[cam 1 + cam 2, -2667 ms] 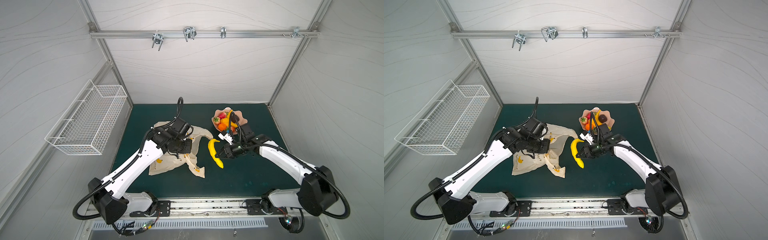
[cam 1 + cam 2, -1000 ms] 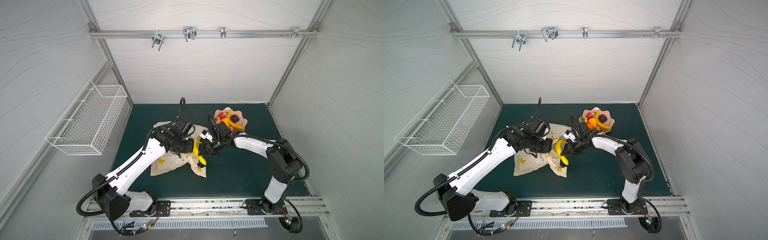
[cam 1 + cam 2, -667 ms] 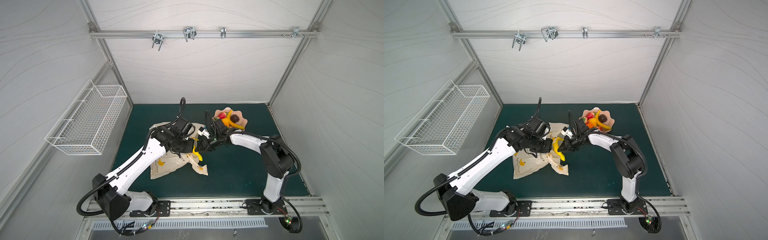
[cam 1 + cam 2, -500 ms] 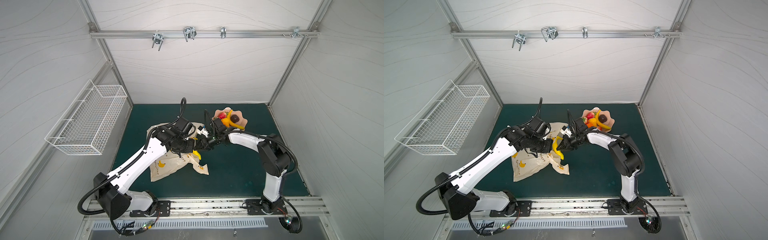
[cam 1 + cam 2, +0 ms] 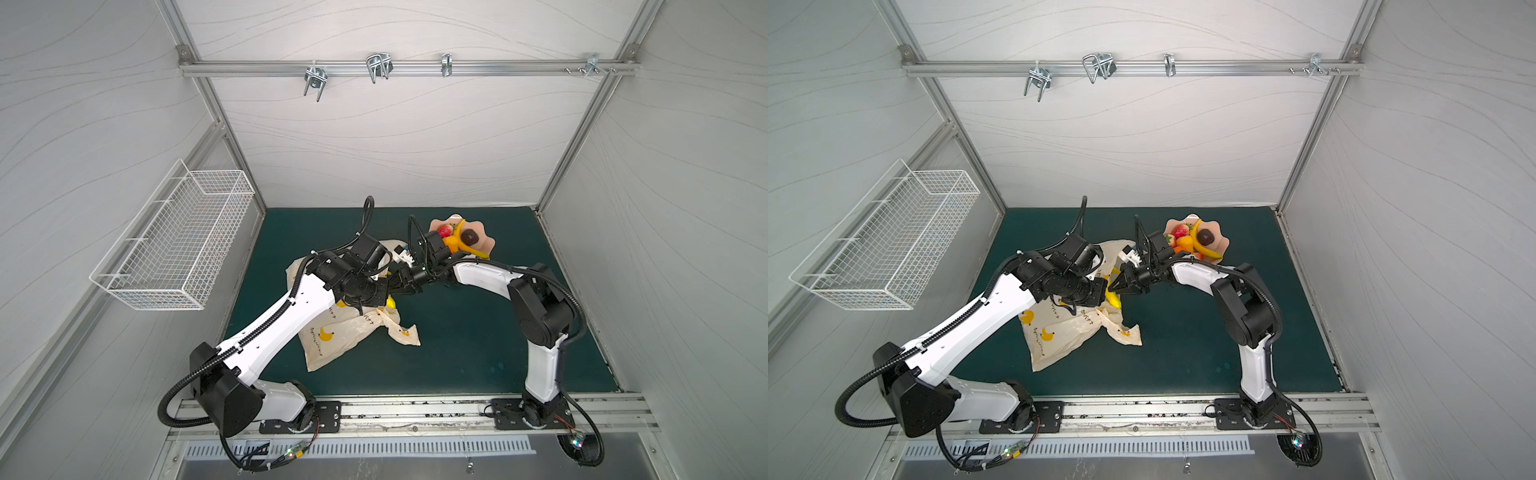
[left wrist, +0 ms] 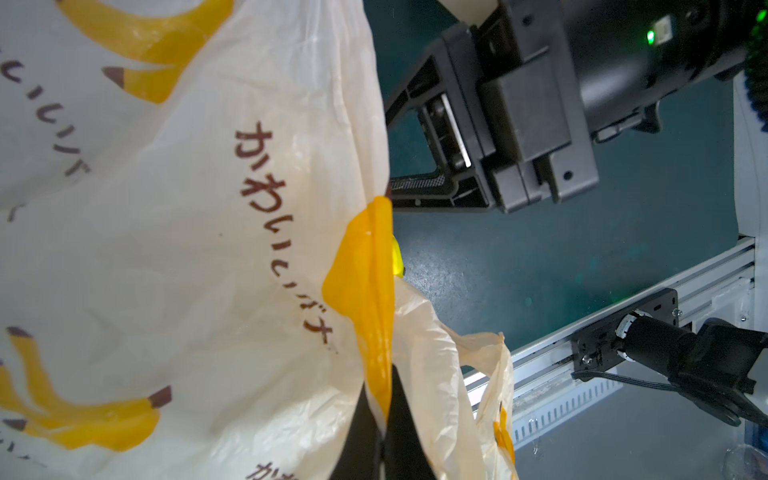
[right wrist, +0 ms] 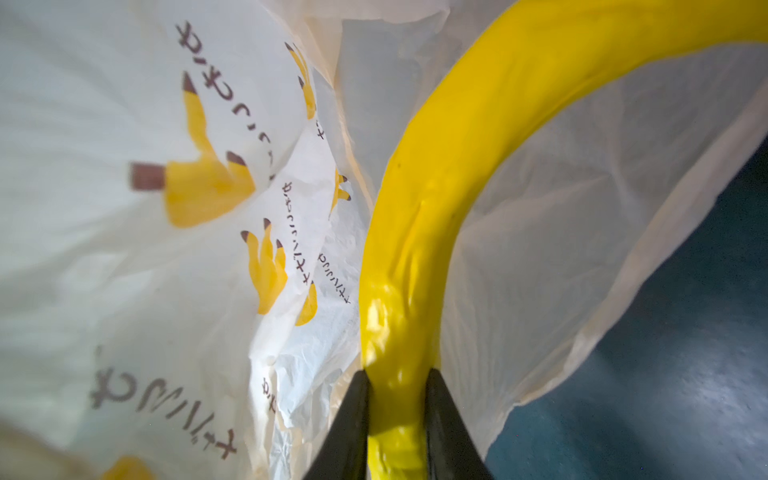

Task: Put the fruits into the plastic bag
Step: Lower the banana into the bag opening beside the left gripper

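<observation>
Since the earlier frames, our right tool (image 5: 1111, 288) had carried the banana (image 5: 1113, 300) off the open counter (image 5: 1183, 353) to the mouth of the plastic bag (image 5: 1059, 332), which lay crumpled left of the counter's middle. In both top views only a yellow stub showed between the two tools, and the other fruits (image 5: 451, 242) sat in the pink dish (image 5: 487, 246) near the far edge. In the left wrist view, our left tool (image 6: 384, 411) was pressed together on a fold of the bag's rim, lifting it. In the right wrist view, the right tool (image 7: 397, 376) pinched the banana (image 7: 436, 187) near one end; its long axis ran straight ahead of the tool, then curved aside, with bag film on both sides. We judged that spreading the jaws would drop it inside.
</observation>
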You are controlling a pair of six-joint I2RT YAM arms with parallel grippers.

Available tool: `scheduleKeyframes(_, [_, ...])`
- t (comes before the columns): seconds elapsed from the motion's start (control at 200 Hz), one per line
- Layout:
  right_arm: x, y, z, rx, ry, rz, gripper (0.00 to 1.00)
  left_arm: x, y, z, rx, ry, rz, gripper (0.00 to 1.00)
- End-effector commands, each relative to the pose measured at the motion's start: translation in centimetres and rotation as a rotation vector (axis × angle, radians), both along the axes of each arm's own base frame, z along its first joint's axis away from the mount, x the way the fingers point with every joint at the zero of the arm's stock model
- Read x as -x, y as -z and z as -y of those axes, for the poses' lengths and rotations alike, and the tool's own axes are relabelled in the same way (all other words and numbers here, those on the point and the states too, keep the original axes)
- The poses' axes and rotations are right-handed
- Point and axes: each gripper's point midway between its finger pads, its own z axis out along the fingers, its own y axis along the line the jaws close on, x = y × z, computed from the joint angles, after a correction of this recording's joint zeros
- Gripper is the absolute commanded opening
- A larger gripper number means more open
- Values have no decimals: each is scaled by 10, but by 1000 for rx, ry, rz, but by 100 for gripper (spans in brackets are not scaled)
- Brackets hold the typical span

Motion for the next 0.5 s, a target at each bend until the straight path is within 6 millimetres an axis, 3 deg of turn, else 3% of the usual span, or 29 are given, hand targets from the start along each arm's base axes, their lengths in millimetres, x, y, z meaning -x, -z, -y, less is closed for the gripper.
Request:
scheduleKeyframes(0.0, [1,-14,-9,-75,-8,-41,0,-6,-4,-2,-12,9,31,0])
scheduleKeyframes(0.18, [24,-17,-14,-87,-46,-79,0,-9,-4,-13,-53,-8,59,0])
scheduleKeyframes(0.495, [80,-13,-23,-59,-102,-114,0,-21,-14,-4,-14,-15,110,0])
